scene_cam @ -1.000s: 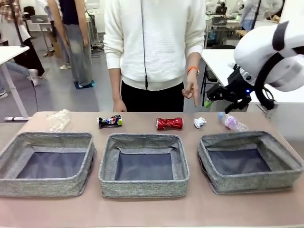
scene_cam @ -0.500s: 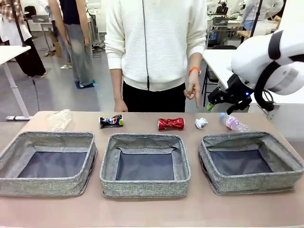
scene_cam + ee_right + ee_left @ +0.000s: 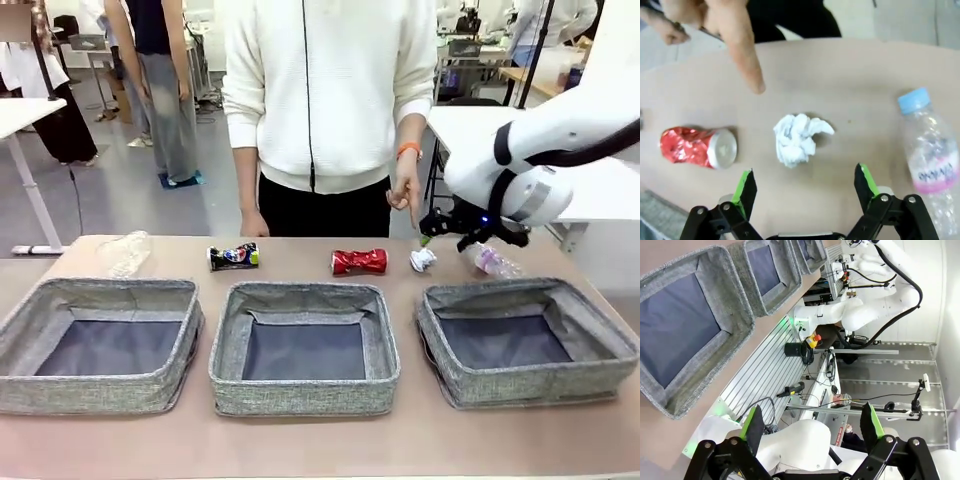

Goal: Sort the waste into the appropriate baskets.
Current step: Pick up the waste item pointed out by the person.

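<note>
Along the table's far side lie a wrinkly clear plastic piece, a dented dark-blue can, a dented red can, a small white paper wad and a clear bottle with a blue cap. Three grey baskets stand in a row nearer me. My right gripper hovers open just above the wad. In the right wrist view the wad sits ahead of the open right gripper, with the red can left and the bottle right. My left gripper is open and holds nothing.
A person in a white top stands at the far edge. One hand points a finger down at the table just behind the wad. The left wrist view shows the baskets sideways, far off.
My right arm has swung down and to the left, bringing its open gripper from above the bottle's side to just over the paper wad. The waste has not moved.
</note>
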Tool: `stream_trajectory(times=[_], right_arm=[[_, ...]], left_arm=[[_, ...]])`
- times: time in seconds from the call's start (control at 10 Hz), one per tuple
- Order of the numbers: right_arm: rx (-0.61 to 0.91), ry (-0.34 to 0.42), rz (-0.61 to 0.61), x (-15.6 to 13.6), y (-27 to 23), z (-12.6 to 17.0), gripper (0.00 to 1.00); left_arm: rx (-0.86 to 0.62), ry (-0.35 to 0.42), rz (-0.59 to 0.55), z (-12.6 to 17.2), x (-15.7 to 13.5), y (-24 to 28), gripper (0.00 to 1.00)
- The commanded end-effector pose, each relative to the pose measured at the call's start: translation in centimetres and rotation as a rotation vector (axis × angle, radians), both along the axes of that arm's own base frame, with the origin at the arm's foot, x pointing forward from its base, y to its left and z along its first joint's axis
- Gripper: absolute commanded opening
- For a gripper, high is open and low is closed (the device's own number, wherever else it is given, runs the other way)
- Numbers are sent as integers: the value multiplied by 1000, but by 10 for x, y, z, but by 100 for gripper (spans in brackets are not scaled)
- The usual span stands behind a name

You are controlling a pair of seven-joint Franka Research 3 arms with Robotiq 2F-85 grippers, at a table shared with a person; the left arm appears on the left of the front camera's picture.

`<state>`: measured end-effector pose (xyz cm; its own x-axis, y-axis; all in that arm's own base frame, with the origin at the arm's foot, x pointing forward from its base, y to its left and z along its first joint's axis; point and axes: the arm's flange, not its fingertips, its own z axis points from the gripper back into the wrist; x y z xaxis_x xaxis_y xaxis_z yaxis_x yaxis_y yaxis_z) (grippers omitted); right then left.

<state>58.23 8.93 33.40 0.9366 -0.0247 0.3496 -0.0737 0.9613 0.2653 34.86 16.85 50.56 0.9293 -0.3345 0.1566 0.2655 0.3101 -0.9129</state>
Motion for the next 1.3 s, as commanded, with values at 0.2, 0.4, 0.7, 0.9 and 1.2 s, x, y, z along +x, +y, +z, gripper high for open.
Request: stream_trajectory(times=[0.2, 0.4, 0.7, 0.9, 1.2], right_arm=[[72, 17, 1, 9, -6, -28, 100], [91, -18, -21, 8, -5, -33, 100], [113, -36, -30, 9, 1, -44, 100], [132, -35, -43, 11, 3, -49, 100], [147, -18, -50, 12, 5, -45, 82]], left_arm=[[5, -19, -10, -1, -4, 0, 100], [5, -19, -10, -1, -4, 0, 100], [5, -19, -10, -1, -4, 0, 100], [5, -19, -10, -1, -4, 0, 100], [5, -19, -10, -1, -4, 0, 100]])
